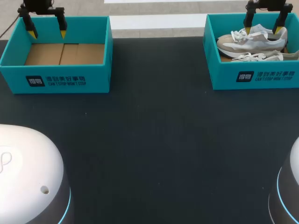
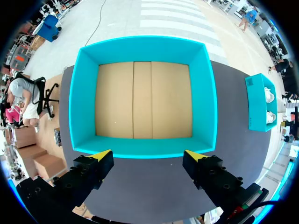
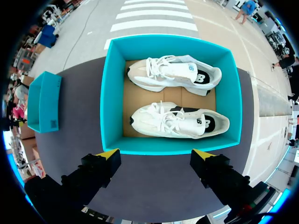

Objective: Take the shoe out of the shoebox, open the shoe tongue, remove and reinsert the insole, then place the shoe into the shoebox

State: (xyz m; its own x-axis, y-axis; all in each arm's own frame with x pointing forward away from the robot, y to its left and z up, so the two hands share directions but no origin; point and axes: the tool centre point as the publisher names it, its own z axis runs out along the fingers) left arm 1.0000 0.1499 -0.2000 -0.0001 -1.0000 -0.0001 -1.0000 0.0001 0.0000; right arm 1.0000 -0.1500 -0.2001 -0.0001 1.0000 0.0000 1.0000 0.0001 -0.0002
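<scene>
Two white and beige shoes lie in the teal shoebox [image 1: 252, 77] at the table's far right. One shoe [image 1: 250, 41] rests nearer the back wall; the other [image 1: 261, 56] lies nearer the front wall. My right gripper [image 1: 265, 25] hangs open above that box. In the right wrist view both shoes [image 3: 174, 73] [image 3: 180, 120] lie side by side ahead of the open right gripper [image 3: 155, 154], inside the shoebox [image 3: 110, 93]. My left gripper [image 1: 46, 29] is open over the back of a second, empty teal box [image 1: 56, 79]. The left wrist view shows that box's bare cardboard floor [image 2: 142, 100] ahead of the open left gripper [image 2: 148, 154].
Dark table surface [image 1: 154, 140] stretches between and in front of the two boxes. The arms' white bases [image 1: 28, 177] [image 1: 287, 191] stand at the near corners. The right shoebox [image 2: 257, 102] also shows off to the side in the left wrist view.
</scene>
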